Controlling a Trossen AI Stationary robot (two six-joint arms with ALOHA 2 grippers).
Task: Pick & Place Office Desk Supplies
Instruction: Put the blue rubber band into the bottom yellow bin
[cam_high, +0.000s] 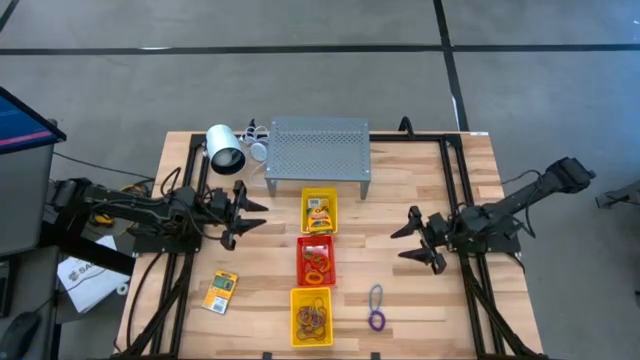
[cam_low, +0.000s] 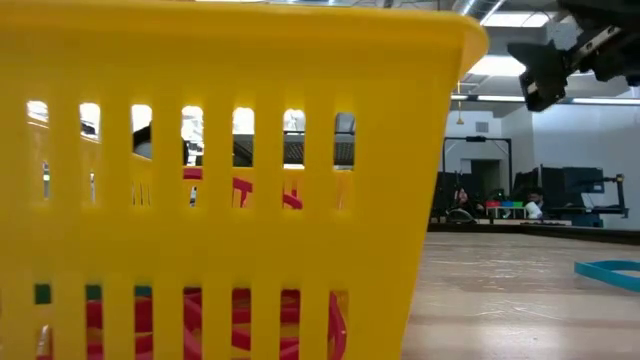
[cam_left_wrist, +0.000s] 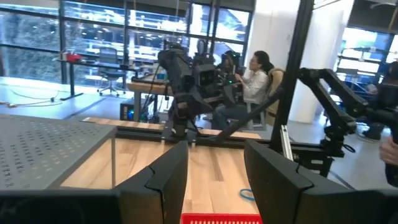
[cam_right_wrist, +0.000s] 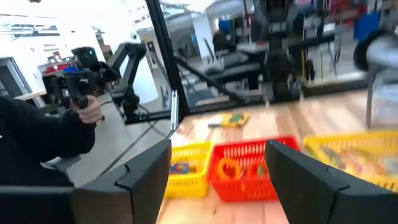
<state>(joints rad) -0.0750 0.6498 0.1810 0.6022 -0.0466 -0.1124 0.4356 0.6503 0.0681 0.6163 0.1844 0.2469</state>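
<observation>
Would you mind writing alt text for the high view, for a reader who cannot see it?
Seen from above, three small trays, yellow, red and yellow, line up down the middle of a wooden table, with the left gripper and right gripper open and empty either side. A card packet, a purple loop and a blue one lie loose on the wood.

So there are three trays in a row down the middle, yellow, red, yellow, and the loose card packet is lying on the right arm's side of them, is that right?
Not quite. The three trays do run yellow, red, yellow, but the high view shows the loose card packet on the left arm's side of them.
</observation>
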